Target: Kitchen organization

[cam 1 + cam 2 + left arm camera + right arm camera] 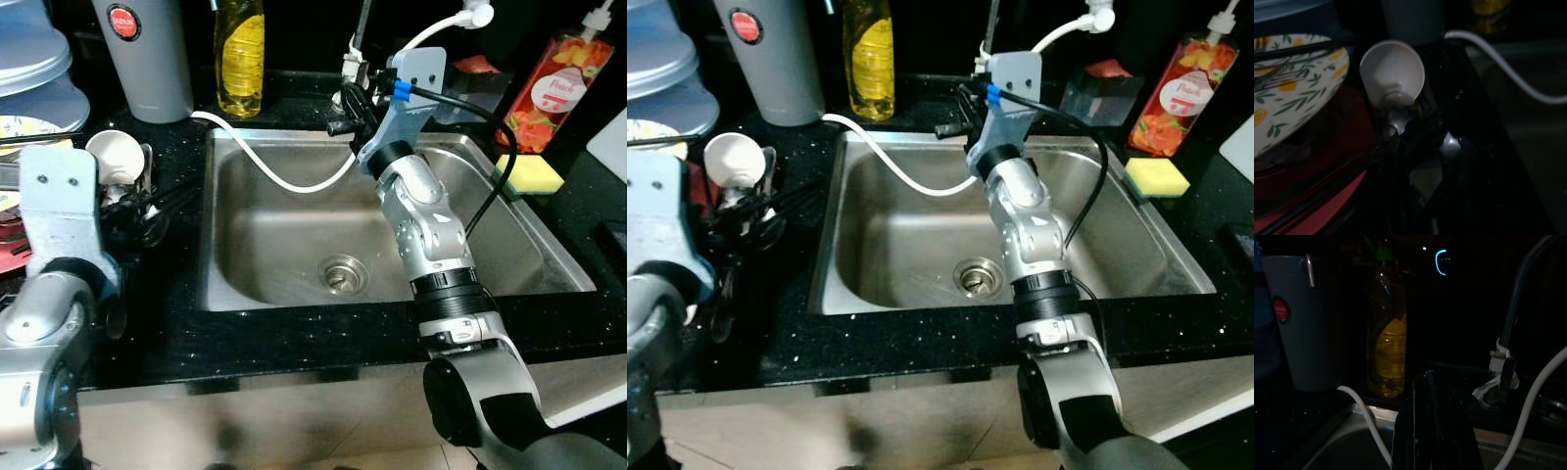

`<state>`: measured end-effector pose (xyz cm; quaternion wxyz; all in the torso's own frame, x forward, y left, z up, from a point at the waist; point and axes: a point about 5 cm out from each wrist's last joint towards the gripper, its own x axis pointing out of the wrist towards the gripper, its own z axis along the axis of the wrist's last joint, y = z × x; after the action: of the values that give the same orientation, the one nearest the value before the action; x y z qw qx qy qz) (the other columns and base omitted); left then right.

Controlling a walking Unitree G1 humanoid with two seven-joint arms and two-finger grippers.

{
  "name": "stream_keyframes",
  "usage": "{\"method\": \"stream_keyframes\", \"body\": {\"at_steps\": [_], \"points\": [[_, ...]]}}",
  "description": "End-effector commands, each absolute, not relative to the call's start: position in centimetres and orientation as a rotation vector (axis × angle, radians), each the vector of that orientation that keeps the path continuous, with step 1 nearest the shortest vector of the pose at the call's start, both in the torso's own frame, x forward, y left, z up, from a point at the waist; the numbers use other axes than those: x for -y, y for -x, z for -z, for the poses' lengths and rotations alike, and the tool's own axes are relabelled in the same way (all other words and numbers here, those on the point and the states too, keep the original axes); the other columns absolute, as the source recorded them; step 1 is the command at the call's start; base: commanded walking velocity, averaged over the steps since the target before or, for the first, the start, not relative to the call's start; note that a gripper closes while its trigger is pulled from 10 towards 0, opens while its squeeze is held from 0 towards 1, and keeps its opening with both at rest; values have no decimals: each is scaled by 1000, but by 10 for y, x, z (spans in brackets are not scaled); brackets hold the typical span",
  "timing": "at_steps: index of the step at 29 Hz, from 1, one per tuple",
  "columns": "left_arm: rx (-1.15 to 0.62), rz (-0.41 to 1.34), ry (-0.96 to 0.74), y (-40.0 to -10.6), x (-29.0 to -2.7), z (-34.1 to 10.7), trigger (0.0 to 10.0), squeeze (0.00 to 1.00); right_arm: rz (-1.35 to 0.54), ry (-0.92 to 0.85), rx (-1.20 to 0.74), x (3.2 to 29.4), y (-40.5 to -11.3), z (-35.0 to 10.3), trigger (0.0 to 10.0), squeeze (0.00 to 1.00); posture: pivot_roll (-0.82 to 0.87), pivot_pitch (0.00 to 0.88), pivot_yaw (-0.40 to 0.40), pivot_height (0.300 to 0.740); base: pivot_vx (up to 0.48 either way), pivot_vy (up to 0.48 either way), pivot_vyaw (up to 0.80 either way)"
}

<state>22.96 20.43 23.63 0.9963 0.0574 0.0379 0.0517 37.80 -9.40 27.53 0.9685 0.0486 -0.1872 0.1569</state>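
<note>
Right claw (345, 103) clenched, seemingly empty, over sink (231, 211) rim; left claw's state unclear.

Head views: moderately lit from above and the front, sharp at centre, backdrop along the top edge black. Soft glare on the steel sink (265, 245) basin; speckled highlights on the black surface (294, 338). Both wrist views very dim and grainy. Right wrist: yellow bottle (1388, 350) faintly backlit, a cyan glow in the upper middle, near foreground blurred.
</note>
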Motion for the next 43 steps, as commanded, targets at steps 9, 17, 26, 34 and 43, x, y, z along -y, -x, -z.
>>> {"method": "stream_keyframes", "body": {"at_steps": [9,17,26,34,43], "points": [[-8,-97,-250,-243,-201,-244,10000,0,-264,-123,405,99,-383,-278,10000,0,248,0,-80,740,0,0,0],[81,-162,-241,-259,-205,-258,10000,0,-208,-151,393,110,-387,-273,10000,0,255,0,-78,740,0,0,0],[85,-169,-259,-258,-205,-250,10000,0,-224,-130,395,107,-388,-271,10000,0,248,0,-79,740,0,382,0],[87,-159,-276,-259,-203,-250,10000,0,-221,-125,394,108,-388,-269,10000,0,243,0,-77,740,0,392,0],[95,-140,-314,-263,-197,-249,10000,0,-216,-117,397,110,-388,-268,10000,0,236,0,-71,740,0,0,0]]}}
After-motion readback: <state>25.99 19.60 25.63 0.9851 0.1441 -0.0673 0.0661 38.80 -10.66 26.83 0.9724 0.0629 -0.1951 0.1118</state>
